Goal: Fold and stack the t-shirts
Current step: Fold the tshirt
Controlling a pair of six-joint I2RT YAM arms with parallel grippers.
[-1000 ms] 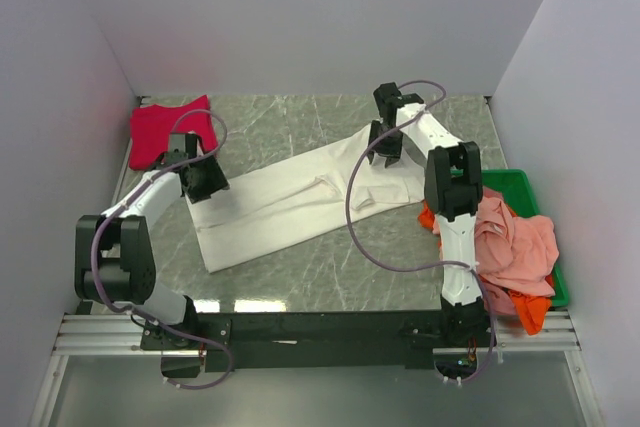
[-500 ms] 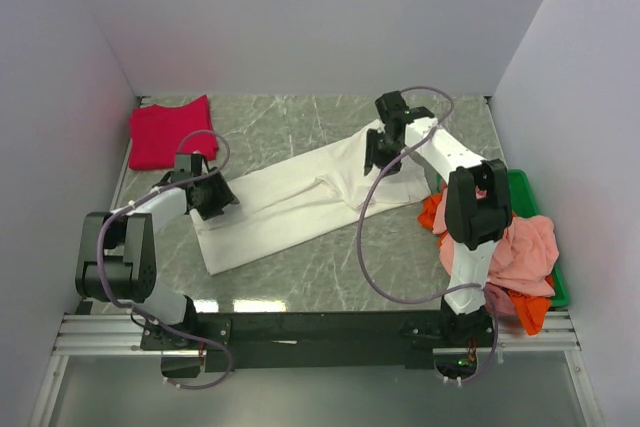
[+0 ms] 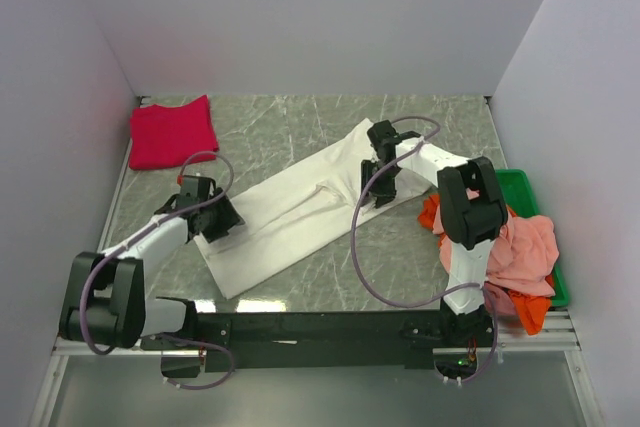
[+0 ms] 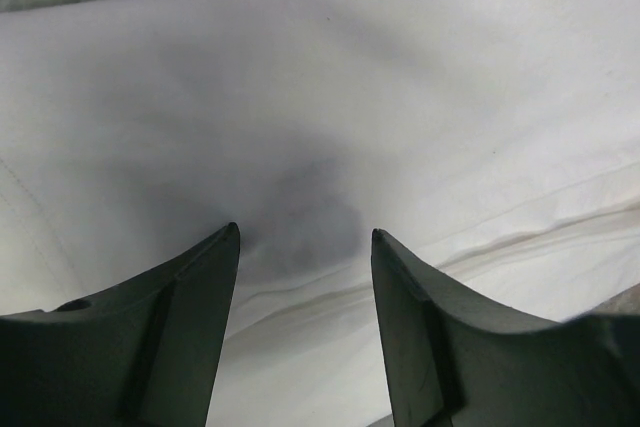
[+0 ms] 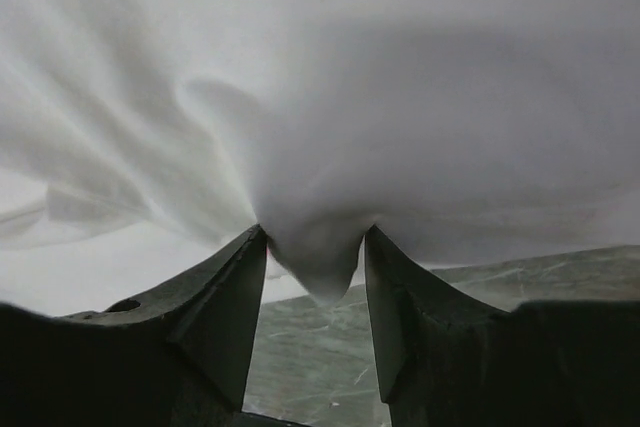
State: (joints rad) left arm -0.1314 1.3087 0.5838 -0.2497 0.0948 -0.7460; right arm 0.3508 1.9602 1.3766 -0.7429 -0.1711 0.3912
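Observation:
A large white t-shirt [image 3: 290, 222], folded into a long strip, lies diagonally across the marble table. My left gripper [image 3: 218, 219] is low over its near-left end. In the left wrist view the left gripper [image 4: 305, 232] is open, with flat white cloth [image 4: 350, 77] under the fingers. My right gripper [image 3: 381, 185] is at the strip's far-right end. In the right wrist view the right gripper [image 5: 312, 232] is part open around a hanging bunch of the white cloth [image 5: 400, 97]. A folded crimson t-shirt [image 3: 172, 132] lies at the far left corner.
A green bin [image 3: 522, 187] stands at the right edge. A salmon-pink t-shirt [image 3: 520, 247] is heaped over it, with orange cloth [image 3: 531, 312] under it at the front. White walls close in the table on three sides.
My right gripper has moved toward me and left. My left gripper has moved toward me and right along the shirt. The white shirt has shifted nearer.

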